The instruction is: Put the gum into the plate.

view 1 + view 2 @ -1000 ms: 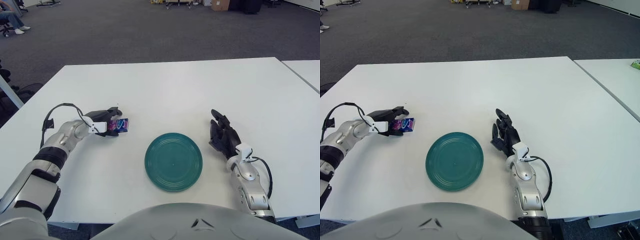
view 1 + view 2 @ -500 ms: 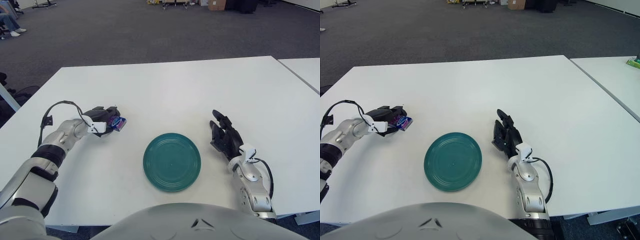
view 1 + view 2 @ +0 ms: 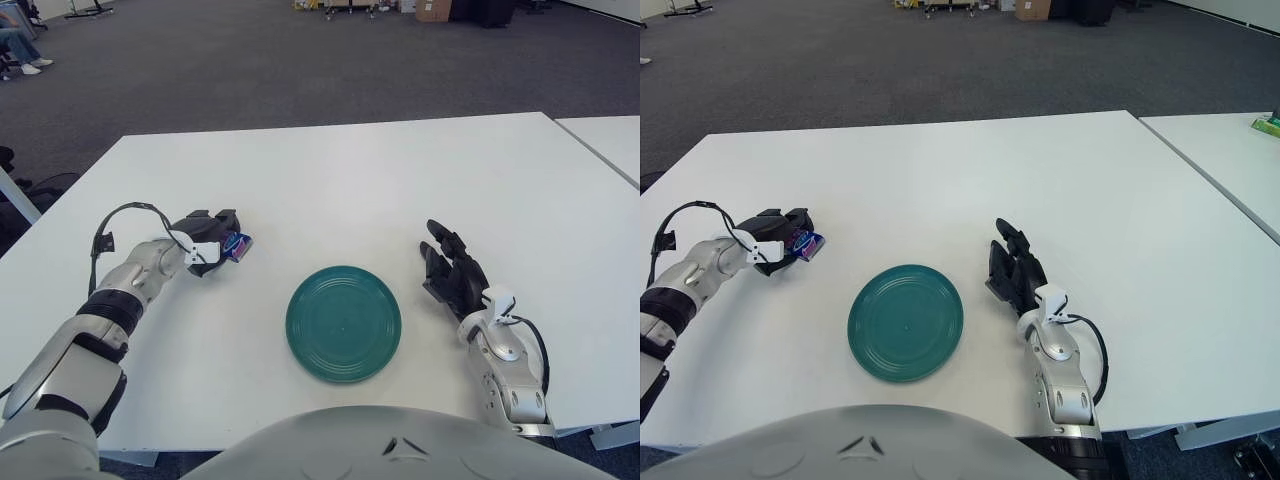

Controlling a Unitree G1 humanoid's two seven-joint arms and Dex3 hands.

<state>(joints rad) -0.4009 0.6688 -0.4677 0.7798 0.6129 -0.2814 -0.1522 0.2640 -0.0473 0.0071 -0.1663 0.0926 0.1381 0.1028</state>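
L hand (image 3: 212,243) has its fingers wrapped round the gum (image 3: 238,245), a small purple/blue pack that pokes out on the plate-facing side of the grip. Hand and pack sit low over the table (image 3: 330,170), at about 10 o'clock from the plate (image 3: 343,322) and well apart from it. Can't tell whether the pack is lifted clear of the tabletop or touching it.

R hand (image 3: 1017,273) is idle, fingers spread and holding nothing, just beside the plate at its 3 o'clock.

Progress, judged: the grasp looks made, so the pickup part is about done. Left to do: carry the gum toward 4 o'clock from where it is now, get it over the green plate, let go. The plate has nothing in it, so the placing itself is not yet done.

Views: the right eye takes in more of the far right, incl. a second table (image 3: 1230,165) with a small green item (image 3: 1269,125) at its far edge, which the left eye doesn't show. The left eye shows a seated person (image 3: 18,38) at far top left, absent from the right eye. Hands, gum and plate read the same in both.
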